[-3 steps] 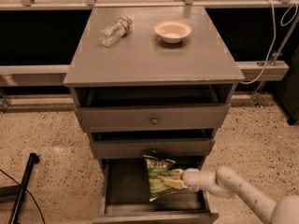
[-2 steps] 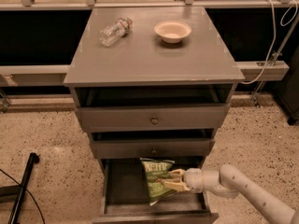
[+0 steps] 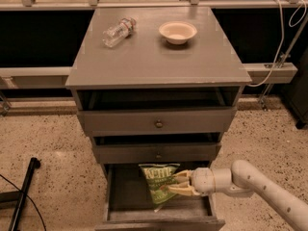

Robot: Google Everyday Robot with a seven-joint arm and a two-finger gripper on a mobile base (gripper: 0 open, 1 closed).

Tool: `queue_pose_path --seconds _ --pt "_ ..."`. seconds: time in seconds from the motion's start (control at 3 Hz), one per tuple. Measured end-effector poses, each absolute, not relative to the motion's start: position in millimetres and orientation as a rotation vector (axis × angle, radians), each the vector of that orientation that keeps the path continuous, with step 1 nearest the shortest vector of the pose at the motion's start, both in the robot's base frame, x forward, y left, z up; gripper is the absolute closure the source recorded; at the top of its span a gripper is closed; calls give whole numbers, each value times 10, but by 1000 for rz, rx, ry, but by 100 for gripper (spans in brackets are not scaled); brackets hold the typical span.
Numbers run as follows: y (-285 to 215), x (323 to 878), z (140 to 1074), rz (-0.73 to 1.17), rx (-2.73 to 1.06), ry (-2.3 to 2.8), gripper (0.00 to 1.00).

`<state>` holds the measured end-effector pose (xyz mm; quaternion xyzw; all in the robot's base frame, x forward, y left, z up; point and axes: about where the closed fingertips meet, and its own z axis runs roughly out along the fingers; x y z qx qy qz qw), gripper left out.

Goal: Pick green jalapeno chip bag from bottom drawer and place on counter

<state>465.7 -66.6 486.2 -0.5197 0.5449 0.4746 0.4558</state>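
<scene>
Apparently mid-pick, the pincer (image 3: pixel 177 183) grips the green jalapeno chip bag (image 3: pixel 158 183) by its right edge above the open bottom drawer (image 3: pixel 139 214); next, it should keep rising in front of the drawers to the table (image 3: pixel 159 64).

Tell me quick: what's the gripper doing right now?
The gripper: closed on the green jalapeno chip bag, holding it upright above the open bottom drawer.
</scene>
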Motion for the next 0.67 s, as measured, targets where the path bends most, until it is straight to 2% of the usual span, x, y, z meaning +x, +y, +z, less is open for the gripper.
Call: queue_pose_path --seconds 0.33,0.67 --pt "-637 4642 5348 1115 -1364 1314 100" --pt "-636 4642 5348 1115 -1364 1314 100"
